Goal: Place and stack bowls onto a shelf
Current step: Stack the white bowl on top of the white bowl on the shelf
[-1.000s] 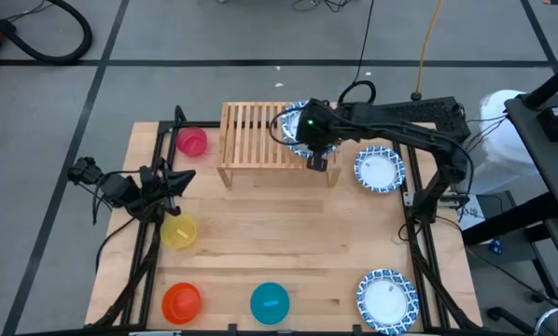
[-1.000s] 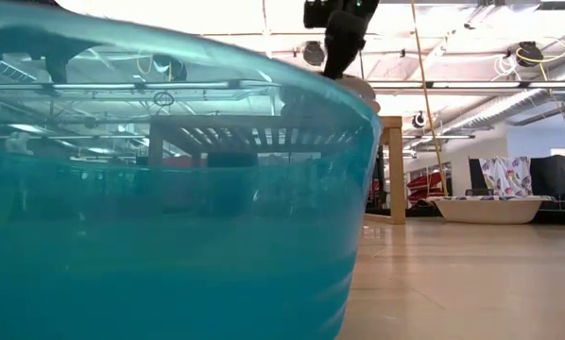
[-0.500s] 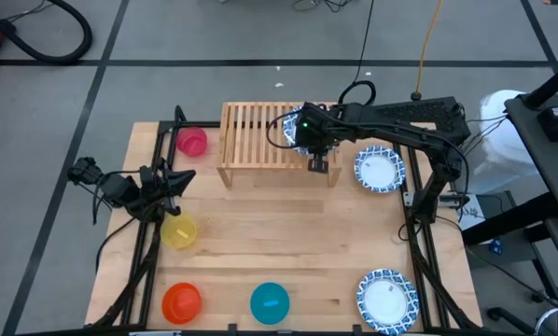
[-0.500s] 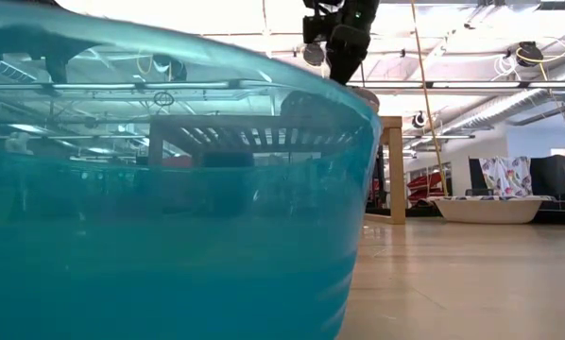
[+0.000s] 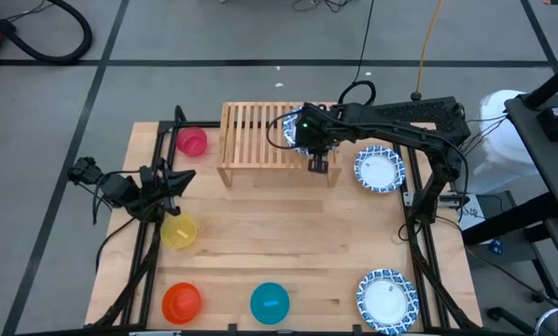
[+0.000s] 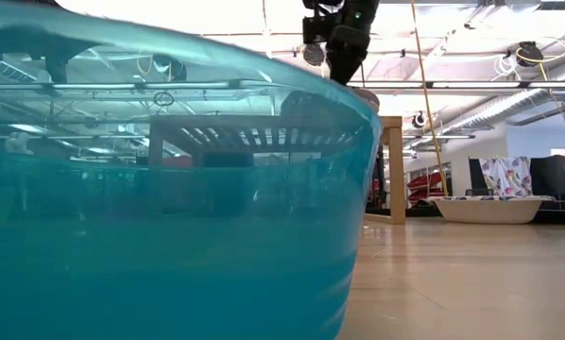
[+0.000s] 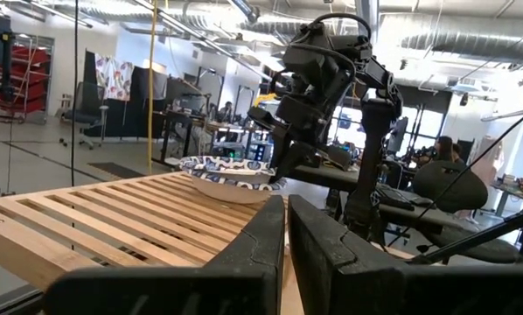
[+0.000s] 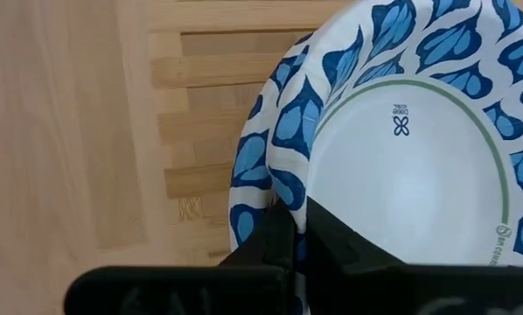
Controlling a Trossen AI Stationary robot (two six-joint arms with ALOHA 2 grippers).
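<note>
**On the shelf's right end: a patterned bowl, rim pinched by the right gripper**

On the right end of the shelf (image 5: 260, 133) sits a blue-patterned bowl (image 8: 401, 149), mouth up, white centre facing the camera above. Being round, it has no long axis; the left wrist view shows it roughly level, resting on the slats (image 7: 139, 214), with its rim within the shelf's right edge. The right gripper (image 5: 309, 131) is over it, and in the right wrist view its two dark fingers (image 8: 283, 241) are closed together on the rim, one on the inner face and one outside. The shelf's long axis runs left to right along the far side of the table (image 5: 307, 233), its slats running front to back.

Just right of the shelf, on the table, lies a second patterned bowl (image 5: 379, 169), and a third (image 5: 387, 300) sits at the near right corner. The pink bowl (image 5: 191, 141) stands just left of the shelf. The yellow bowl (image 5: 178, 231) is near the left edge, with the orange-red bowl (image 5: 181, 301) and the teal bowl (image 5: 270, 302) along the near edge; the teal one fills most of the low view. All stand mouth up.

The left gripper (image 5: 172, 182) waits at the table's left edge near the yellow bowl, its fingers (image 7: 253, 254) nearly together and holding nothing.
</note>
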